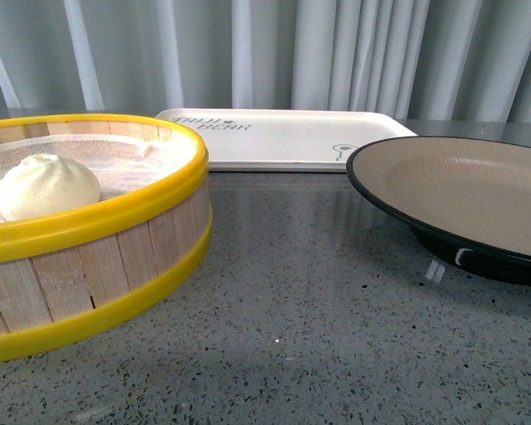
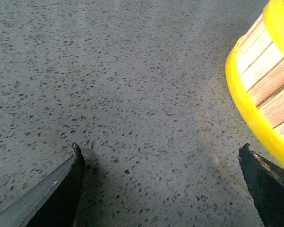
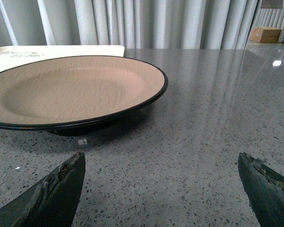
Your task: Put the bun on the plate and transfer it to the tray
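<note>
The white bun point(image 1: 46, 187) lies on a cloth inside the yellow-rimmed wooden steamer basket point(image 1: 115, 266) at the front left. The tan plate with a black rim point(image 1: 460, 190) stands at the right; it also shows in the right wrist view point(image 3: 71, 90). The white tray point(image 1: 283, 139) lies flat at the back and shows in the right wrist view point(image 3: 19, 54). My left gripper point(image 2: 158, 151) is open and empty over bare table beside the basket point(image 2: 260, 90). My right gripper point(image 3: 161, 158) is open and empty, low over the table near the plate. Neither arm shows in the front view.
The table is grey speckled stone point(image 1: 319, 310). Pale curtains point(image 1: 336, 53) hang behind it. A cardboard box point(image 3: 267, 34) stands far off in the right wrist view.
</note>
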